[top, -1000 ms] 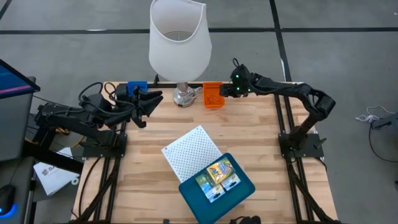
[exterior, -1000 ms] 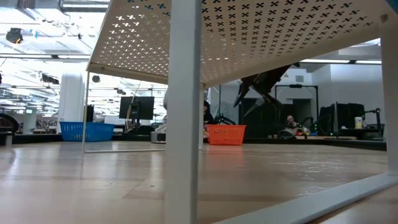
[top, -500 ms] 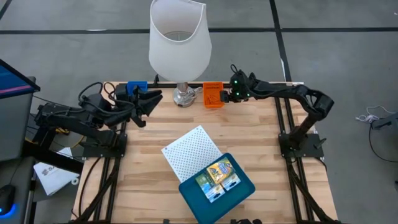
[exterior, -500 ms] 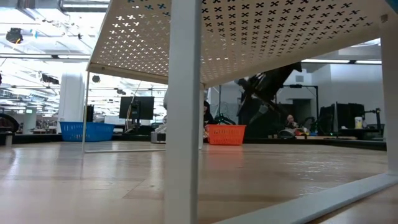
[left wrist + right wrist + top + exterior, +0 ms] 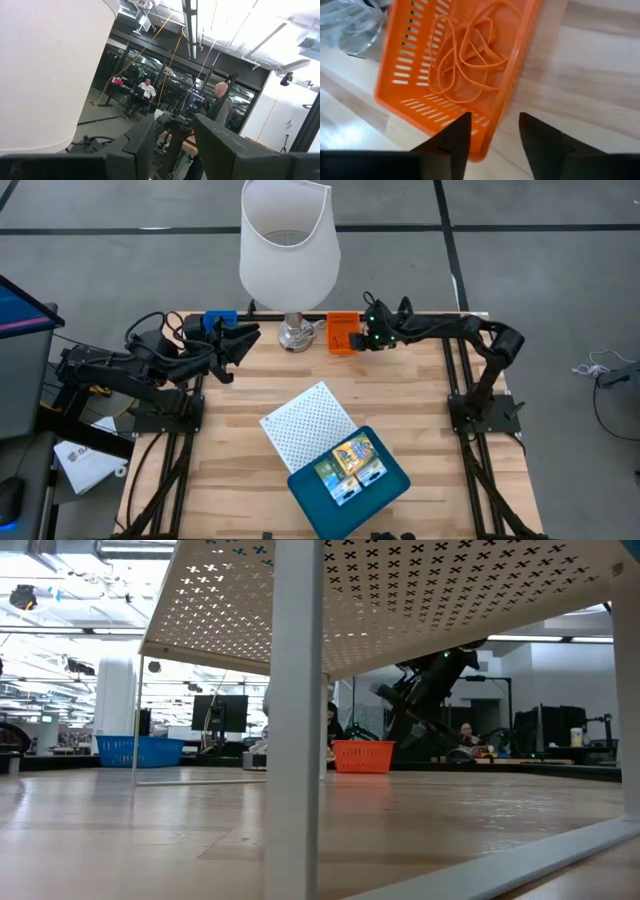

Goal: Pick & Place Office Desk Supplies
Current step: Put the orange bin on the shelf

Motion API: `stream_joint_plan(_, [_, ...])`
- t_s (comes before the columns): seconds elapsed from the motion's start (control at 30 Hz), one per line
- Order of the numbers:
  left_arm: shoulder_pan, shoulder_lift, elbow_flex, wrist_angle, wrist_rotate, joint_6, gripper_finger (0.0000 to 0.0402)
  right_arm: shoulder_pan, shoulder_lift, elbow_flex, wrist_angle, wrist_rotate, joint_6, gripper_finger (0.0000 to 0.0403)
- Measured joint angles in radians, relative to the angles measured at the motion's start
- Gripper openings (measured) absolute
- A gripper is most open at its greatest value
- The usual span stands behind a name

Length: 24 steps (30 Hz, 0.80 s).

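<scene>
The orange rubber bands (image 5: pixel 470 50) lie tangled inside the orange basket (image 5: pixel 341 334) at the far edge of the bench (image 5: pixel 250 430), just right of the lamp base (image 5: pixel 295 335). The right tool (image 5: pixel 362 338) hovers at the basket's right rim, fingers (image 5: pixel 455 132) spread and empty. Two printed boxes (image 5: pixel 350 465) sit in the near blue tray (image 5: pixel 395 480); the left tool (image 5: pixel 240 345) waits far left, fingers parted, beside a blue basket (image 5: pixel 220 320) whose contents are hidden.

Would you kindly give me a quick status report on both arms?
Right gripper jaws open over orange basket, rubber bands inside. Left gripper waiting near blue basket. Lamp between them.
</scene>
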Motion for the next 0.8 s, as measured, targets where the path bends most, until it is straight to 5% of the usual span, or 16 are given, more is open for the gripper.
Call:
stream_joint_plan(0.4, [0.000, 0.000, 0.000, 0.000, 0.000, 0.000, 0.0131, 0.010, 0.019, -0.002, 0.022, 0.003, -0.033, 0.0010])
stream_joint_plan(0.8, [0.000, 0.000, 0.000, 0.000, 0.005, 0.005, 0.0131, 0.037, -0.209, 0.000, -0.195, 0.030, -0.120, 0.0003])
